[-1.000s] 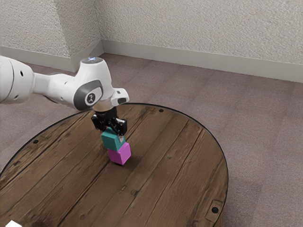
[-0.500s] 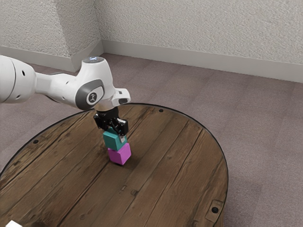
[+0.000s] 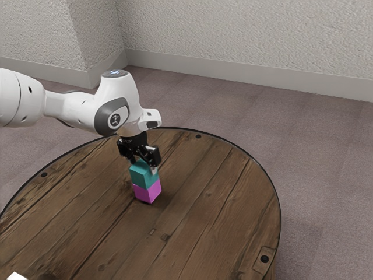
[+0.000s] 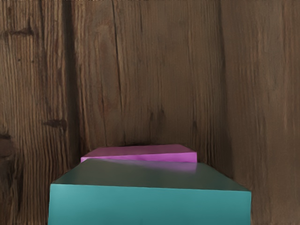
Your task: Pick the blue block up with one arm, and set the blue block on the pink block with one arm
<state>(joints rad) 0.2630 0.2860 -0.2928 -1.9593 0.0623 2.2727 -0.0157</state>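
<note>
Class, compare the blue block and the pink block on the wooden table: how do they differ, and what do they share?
Colour: the blue block is teal-blue, the pink block magenta. Position: the blue block sits on top; the pink block rests on the table. Both are upright cubes of similar size, stacked almost flush.
</note>
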